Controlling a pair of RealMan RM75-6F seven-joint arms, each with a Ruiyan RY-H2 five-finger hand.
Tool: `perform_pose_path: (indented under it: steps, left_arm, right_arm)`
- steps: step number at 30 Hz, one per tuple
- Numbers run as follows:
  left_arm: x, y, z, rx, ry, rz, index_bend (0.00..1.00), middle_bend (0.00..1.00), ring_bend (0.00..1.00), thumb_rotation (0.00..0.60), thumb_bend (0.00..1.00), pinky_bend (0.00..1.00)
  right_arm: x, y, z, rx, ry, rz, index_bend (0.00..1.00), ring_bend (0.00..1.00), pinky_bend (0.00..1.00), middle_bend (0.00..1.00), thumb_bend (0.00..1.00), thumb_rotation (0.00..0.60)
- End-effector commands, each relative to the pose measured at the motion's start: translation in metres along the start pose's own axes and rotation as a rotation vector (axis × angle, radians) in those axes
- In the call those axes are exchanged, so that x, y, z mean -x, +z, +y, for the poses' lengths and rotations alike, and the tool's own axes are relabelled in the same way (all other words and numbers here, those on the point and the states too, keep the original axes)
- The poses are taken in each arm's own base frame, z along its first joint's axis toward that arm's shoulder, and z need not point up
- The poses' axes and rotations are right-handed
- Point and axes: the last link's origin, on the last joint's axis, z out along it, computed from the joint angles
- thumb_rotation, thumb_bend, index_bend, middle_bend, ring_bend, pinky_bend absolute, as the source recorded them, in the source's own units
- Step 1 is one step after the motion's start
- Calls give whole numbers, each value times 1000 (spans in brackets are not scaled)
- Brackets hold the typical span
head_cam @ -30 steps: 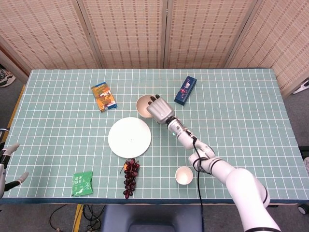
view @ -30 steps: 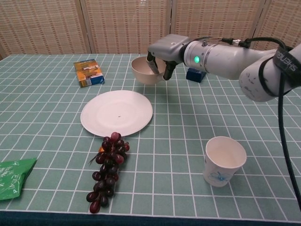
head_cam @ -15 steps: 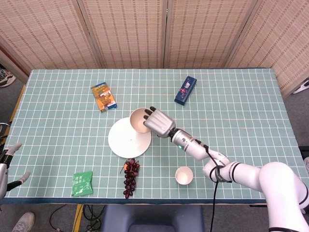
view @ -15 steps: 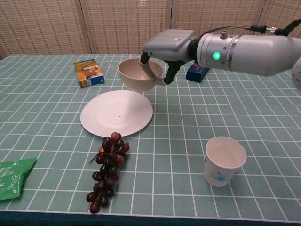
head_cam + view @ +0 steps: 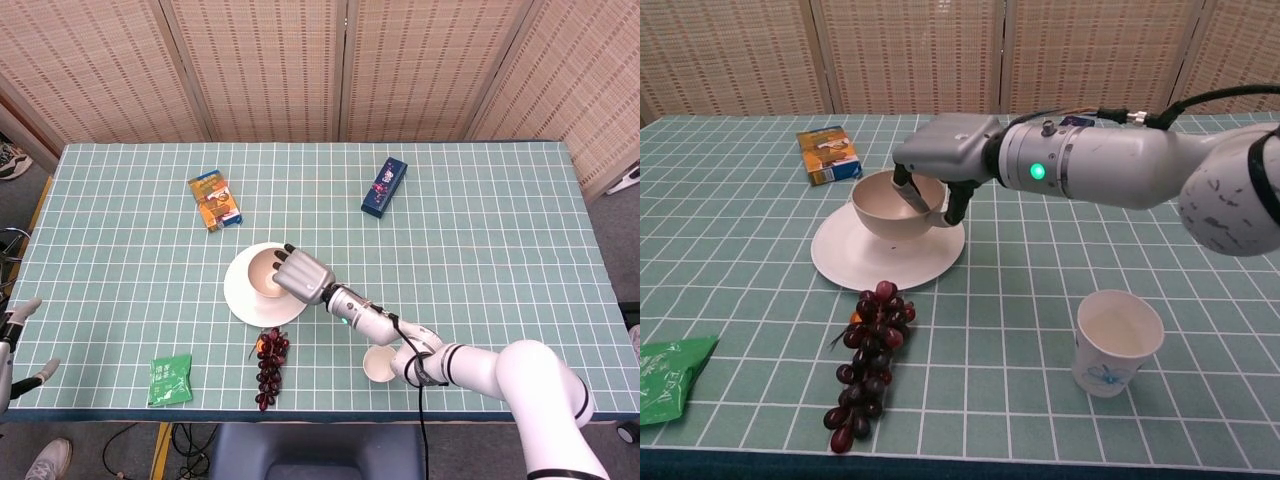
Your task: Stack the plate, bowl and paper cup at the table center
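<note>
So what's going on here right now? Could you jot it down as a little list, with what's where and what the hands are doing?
Right hand: right hand grips the bowl by its rim
Bowl: over the plate; contact with it cannot be told
Plate: flat on the table, near the middle
Paper cup: paper cup upright, empty, alone near the front edge
Left hand: left hand at the table's left edge, fingers apart, holds nothing
Other things: grapes, green packet, orange box, blue box
Not yet done: cup into bowl

Right robot hand (image 5: pixel 301 275) gripping bowl (image 5: pixel 263 273) — over plate (image 5: pixel 243 300), cup (image 5: pixel 381 364) nearby
</note>
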Motion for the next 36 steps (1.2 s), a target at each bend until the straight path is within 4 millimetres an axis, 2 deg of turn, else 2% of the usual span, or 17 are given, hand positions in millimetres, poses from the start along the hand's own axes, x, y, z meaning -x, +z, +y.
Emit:
perform_pose_path:
  steps: [1,7,9,11,15,16,19,24,28,34,36]
  left_arm:
    - [0,-1,-1,-2,-1,-2,190,305,357,600,0,454]
    - [2,-2,-3,-8,-2,-5,190,305,357,600,0,454]
    - [2,-2,-3,-7,-3,-5,190,305,357,600,0,454]
    - [3,-2,-3,-7,-4,-5,190,305,357,600,0,454]
    - [3,-2,-3,-6,-1,-6,190,304,357,600,0,454]
    - [3,-1,-3,-6,1,-6,190,304,357,600,0,454]
    - [4,0,-3,-4,3,-5,190,304,357,600,0,454]
    - [3,2,-1,7,10,0,190,304,357,600,0,454]
    - [4,4,1,14,13,-1,190,304,357,600,0,454]
    - [6,7,5,27,28,-11,190,304,357,600,0,454]
    - [6,9,6,33,36,-11,190,304,357,600,0,454]
  right_arm:
    - [0,4,-5,-9,-5,-5,614,185,208,373,419,600]
    - [4,8,-9,-10,-32,-26,596,185,208,330,419,600]
    - [5,9,-9,-7,-34,-35,510,169,208,286,395,600]
    - [6,8,-9,-6,-31,-46,326,112,198,207,335,600]
    - [2,3,-7,-5,-24,-40,52,22,159,79,239,600]
    - [0,1,-6,-4,-21,-35,11,5,147,46,220,600]
    - [-8,-10,-1,3,-11,-5,0,0,132,5,203,600]
    - [-26,-46,17,20,7,56,0,0,131,13,203,600]
    - [-37,-89,33,44,27,92,0,0,131,55,203,600]
    - [-40,-154,42,47,43,89,0,0,131,88,203,600]
    - [-38,-169,44,45,49,84,0,0,131,94,203,600]
